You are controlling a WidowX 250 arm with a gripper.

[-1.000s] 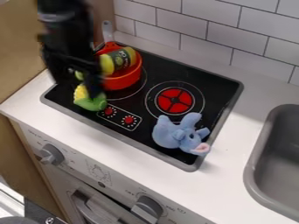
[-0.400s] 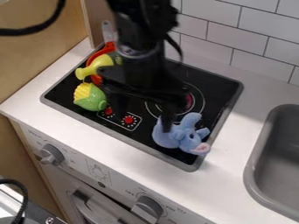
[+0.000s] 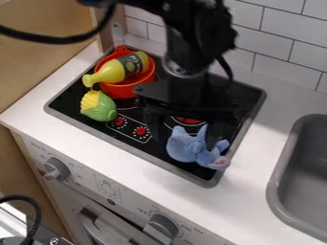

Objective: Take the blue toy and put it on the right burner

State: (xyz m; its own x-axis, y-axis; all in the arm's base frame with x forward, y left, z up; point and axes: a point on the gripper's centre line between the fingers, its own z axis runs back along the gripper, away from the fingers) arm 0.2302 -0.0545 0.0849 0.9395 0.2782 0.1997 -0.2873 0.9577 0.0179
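Two fingers (image 3: 154,126) are spread wide at the blue toy (image 3: 182,146), nothing gripped — the gripper (image 3: 184,140) has been carried across the stove (image 3: 70,106) toward it. Unmoved, the toy is seen near the front edge, beside the right burner (image 3: 188,120) — a grasp is probably needed next.

No text readable: small print on yellow bottle (image 3: 110,72), its dark label (image 3: 135,63), oven panel (image 3: 133,203).
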